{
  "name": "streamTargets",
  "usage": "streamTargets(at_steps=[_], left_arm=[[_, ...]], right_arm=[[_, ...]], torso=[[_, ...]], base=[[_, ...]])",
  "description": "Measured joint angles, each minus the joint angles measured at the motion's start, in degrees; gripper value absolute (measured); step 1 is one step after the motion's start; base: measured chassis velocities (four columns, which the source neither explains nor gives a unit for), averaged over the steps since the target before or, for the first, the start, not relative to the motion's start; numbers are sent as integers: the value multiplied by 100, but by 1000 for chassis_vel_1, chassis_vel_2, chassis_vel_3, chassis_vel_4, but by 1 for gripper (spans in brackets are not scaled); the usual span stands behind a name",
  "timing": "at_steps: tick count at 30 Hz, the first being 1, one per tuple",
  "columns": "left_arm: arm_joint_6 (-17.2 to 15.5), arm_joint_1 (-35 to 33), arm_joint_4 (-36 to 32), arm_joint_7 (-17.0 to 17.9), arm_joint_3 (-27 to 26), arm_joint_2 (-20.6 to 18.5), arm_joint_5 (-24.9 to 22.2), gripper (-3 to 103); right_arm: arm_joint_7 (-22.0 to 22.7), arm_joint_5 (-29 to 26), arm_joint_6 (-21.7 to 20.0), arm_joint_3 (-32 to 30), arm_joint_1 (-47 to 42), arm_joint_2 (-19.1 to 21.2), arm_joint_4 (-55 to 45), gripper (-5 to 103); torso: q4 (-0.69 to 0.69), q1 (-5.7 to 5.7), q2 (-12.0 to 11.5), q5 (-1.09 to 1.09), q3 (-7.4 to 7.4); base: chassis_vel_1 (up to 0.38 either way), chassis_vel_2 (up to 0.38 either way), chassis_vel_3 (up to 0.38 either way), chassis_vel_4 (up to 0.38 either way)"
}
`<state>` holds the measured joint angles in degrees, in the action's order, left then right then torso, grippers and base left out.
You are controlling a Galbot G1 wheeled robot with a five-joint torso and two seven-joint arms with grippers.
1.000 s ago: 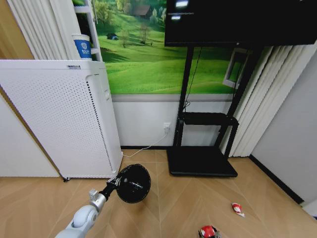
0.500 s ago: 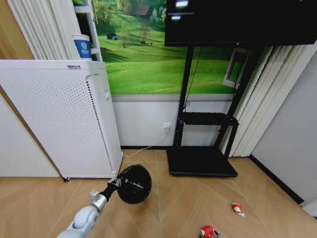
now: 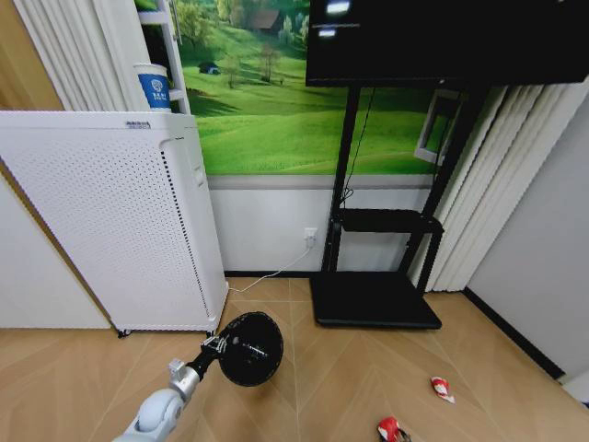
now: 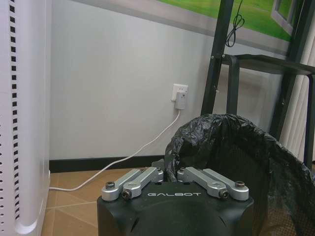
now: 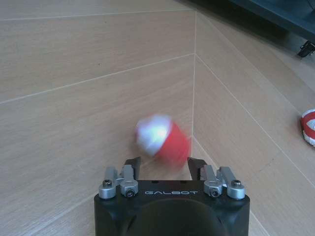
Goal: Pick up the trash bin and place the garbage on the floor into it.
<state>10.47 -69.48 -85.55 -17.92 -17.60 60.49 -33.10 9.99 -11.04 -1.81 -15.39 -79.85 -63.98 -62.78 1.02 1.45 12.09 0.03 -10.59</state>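
The trash bin [image 3: 250, 348], a small black mesh basket lined with a black bag, hangs tilted above the floor [image 3: 350, 368], its mouth facing me. My left gripper [image 3: 213, 348] is shut on its rim; the left wrist view shows the fingers [image 4: 142, 178] clamped on the bagged rim of the bin [image 4: 231, 157]. A red wad [image 3: 390, 429] lies at the lower edge of the head view, a red-and-white wrapper [image 3: 443, 388] to its right. My right gripper [image 5: 165, 164] is open just above the floor, and the blurred wad [image 5: 162, 140] sits between its fingertips. The wrapper [image 5: 309, 127] lies farther off.
A tall white perforated appliance [image 3: 110, 221] stands at the left wall, its cord running to a wall socket [image 3: 310, 237]. A black TV stand [image 3: 375, 299] with a flat base stands behind the garbage. White curtains [image 3: 497, 184] and a grey wall close the right side.
The left arm has brought the bin slightly lower and nearer to me. The red wad now shows smaller at the bottom edge of the head view.
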Motion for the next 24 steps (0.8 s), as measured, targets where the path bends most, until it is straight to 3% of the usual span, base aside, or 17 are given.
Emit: streamTargets(at_steps=[3, 9, 11, 12, 14, 21, 22, 24], left_arm=[[0, 7, 7, 11, 32, 20, 25, 6], [0, -54, 9, 9, 12, 34, 60, 6], [1, -102, 4, -4, -39, 35, 68, 6], [1, -102, 4, -4, -39, 35, 68, 6], [10, -152, 1, -18, -92, 32, 75, 6], [24, -270, 1, -32, -233, 60, 93, 6], [28, -337, 1, -37, -311, 89, 108, 6], [41, -392, 4, -45, -383, 109, 125, 6]], right_arm=[[24, -38, 10, -37, -16, 33, -96, 39], [87, -68, 47, -55, -31, 50, -164, 24], [113, -54, 162, -47, -27, 27, -180, 13], [113, -54, 162, -47, -27, 27, -180, 13], [53, -78, 436, -13, -15, -8, -286, 0], [-237, -32, 576, 51, -42, 96, -947, 20], [-309, -21, 471, 117, -51, 140, -1236, 30], [-357, -11, 393, 179, -57, 151, -1409, 36]], torso=[[-2, 0, 0, -3, 0], [-2, 0, 0, -3, 0], [-1, 0, 0, -3, 0], [-1, 0, 0, -3, 0], [-1, 0, 0, -3, 0], [-3, 0, 0, -4, 0], [-2, 0, 0, -6, 0], [-2, 0, 0, -5, 0]], base=[[0, 0, 0, 0], [0, 0, 0, 0], [0, 0, 0, 0], [0, 0, 0, 0], [0, 0, 0, 0], [0, 0, 0, 0], [0, 0, 0, 0], [0, 0, 0, 0]])
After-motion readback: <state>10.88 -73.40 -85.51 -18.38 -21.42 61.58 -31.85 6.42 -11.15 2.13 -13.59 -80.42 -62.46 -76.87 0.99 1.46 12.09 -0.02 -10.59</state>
